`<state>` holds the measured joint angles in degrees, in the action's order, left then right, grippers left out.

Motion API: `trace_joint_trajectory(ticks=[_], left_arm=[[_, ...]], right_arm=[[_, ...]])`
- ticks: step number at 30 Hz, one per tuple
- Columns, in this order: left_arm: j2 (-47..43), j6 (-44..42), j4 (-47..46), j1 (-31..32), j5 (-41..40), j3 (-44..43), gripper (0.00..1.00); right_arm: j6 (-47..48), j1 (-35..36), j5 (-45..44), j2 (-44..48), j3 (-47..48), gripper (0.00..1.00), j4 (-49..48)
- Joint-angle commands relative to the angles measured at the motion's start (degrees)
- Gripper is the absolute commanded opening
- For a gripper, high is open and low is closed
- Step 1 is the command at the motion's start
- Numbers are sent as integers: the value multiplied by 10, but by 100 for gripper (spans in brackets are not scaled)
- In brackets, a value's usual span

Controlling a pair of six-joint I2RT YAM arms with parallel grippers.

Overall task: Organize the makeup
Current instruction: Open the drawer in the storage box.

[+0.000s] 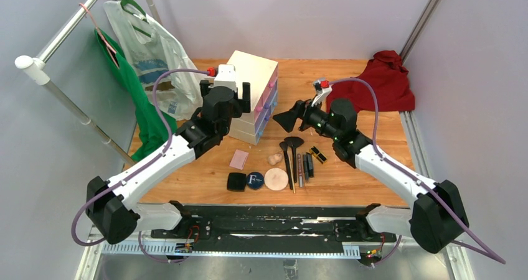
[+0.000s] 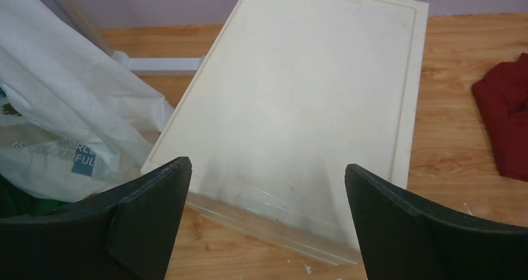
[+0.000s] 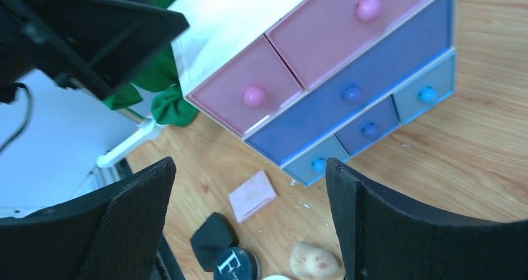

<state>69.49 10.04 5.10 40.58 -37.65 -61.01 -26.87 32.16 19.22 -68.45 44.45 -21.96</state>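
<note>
The makeup lies in a loose row on the wooden table. It holds a black square compact point(image 1: 236, 182) point(image 3: 212, 238), a navy round compact point(image 1: 254, 180) point(image 3: 236, 264), a beige puff point(image 1: 276, 179), a pink square point(image 1: 238, 159) point(image 3: 252, 196), a beige sponge point(image 1: 274, 158) point(image 3: 314, 261), two black brushes point(image 1: 287, 158), pencils point(image 1: 301, 170) and a black-gold lipstick point(image 1: 318, 155). My left gripper point(image 1: 226, 90) point(image 2: 268, 165) hovers open over the cream chest's top point(image 2: 299, 106). Facing the chest's drawer fronts point(image 3: 348, 62) is my right gripper point(image 1: 292, 115) point(image 3: 249, 163), open and empty, above the makeup.
The cream chest point(image 1: 252, 96) stands at the back centre with pink and purple drawers shut. A white plastic bag point(image 1: 149, 56) and green cloth point(image 1: 146, 118) hang from a rail on the left. A red cloth point(image 1: 386, 81) lies at the back right.
</note>
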Motion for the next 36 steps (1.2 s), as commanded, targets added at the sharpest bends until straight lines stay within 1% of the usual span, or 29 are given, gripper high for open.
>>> trace_joint_trajectory(ticks=[1,7,16,21,26,33,36], left_arm=[[23,3,1,-19,22,-24,98],[38,8,-5,-38,32,-18,98],[57,18,-10,-55,46,-3,98],[58,24,-7,-57,51,5,98],[51,30,-1,-57,53,17,98],[33,42,1,-58,55,42,98],[26,44,2,-57,47,50,98]], right_arm=[[-87,-33,99,-28,-3,88,-115],[-122,-41,135,-70,-4,87,-167],[-197,-48,178,-145,-3,84,-281],[-248,-52,204,-200,9,79,-358],[-258,-52,210,-238,21,74,-374],[-263,-51,212,-264,43,67,-380],[-264,-52,213,-269,50,66,-381]])
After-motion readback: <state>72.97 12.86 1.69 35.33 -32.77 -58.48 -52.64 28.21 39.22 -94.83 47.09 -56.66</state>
